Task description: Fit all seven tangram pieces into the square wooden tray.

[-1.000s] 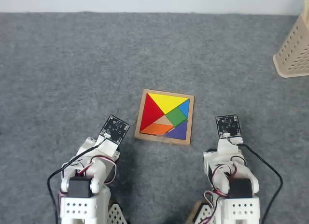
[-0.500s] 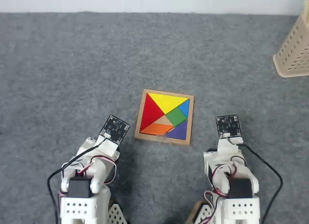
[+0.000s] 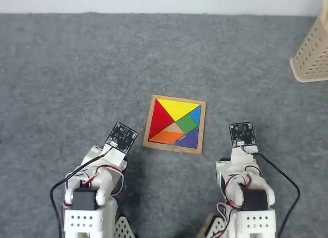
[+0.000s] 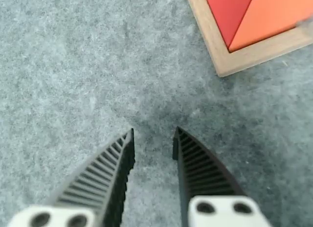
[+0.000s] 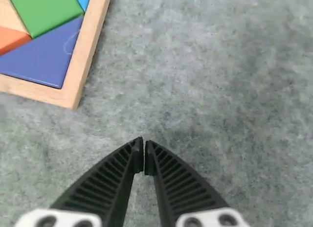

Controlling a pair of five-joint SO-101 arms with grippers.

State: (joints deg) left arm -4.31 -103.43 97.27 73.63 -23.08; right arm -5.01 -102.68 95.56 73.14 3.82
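Grey carpet covers the table in the high view, and the square wooden tray lies flat near its middle, slightly turned. Tangram pieces fill the tray edge to edge: a yellow triangle along the far side, a red triangle on the left, a green square, a light blue piece on the right, a small tan triangle, an orange piece and a purple triangle along the near side. The left arm and the right arm sit at the near edge, one on each side of the tray and apart from it. A beige slotted basket stands at the far right.

From the left wrist view, the left gripper hangs over bare carpet with a narrow gap between its jaws and nothing held. One corner of the tray shows beyond it, with the red and orange pieces inside.

From the right wrist view, the right gripper has its jaws closed tip to tip on nothing, over carpet. Another tray corner lies near, holding the purple, green and orange pieces.
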